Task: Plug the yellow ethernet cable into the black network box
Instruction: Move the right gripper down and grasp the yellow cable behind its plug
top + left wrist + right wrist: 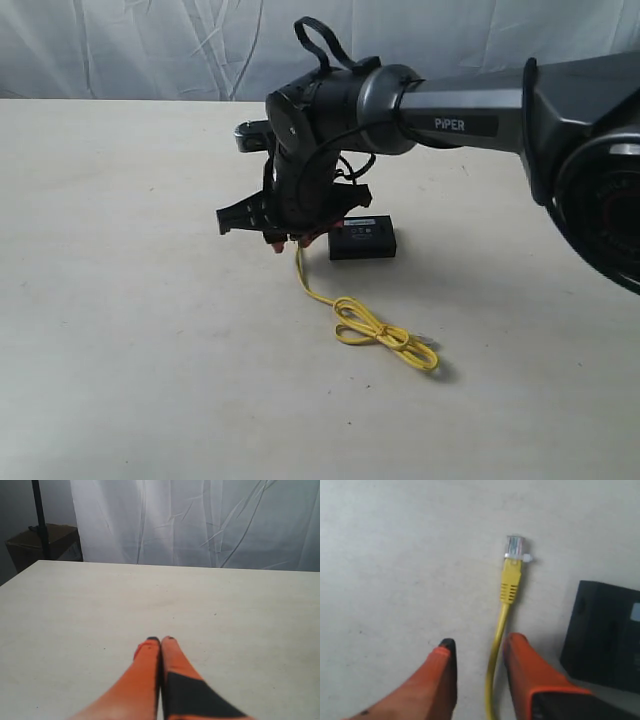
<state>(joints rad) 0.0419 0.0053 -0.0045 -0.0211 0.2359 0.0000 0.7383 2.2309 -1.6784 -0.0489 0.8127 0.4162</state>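
The yellow ethernet cable point(385, 335) lies on the table in a loose knotted loop, and one strand runs up to my right gripper point(293, 240). The wrist view has the right gripper point(481, 641) open and low over the table. The cable point(510, 582) passes between its orange fingers, close to one of them. Its clear plug point(514, 545) rests on the table just beyond the fingertips. The black network box point(362, 237) lies flat right beside the gripper, apart from the plug point(605, 635). My left gripper point(161, 640) is shut and empty over bare table.
A white curtain point(150, 50) hangs behind the pale table point(120, 330). A cardboard box point(50, 542) and a black pole point(40, 520) stand past the table's far corner in the left wrist view. The right arm point(470, 110) spans the upper right.
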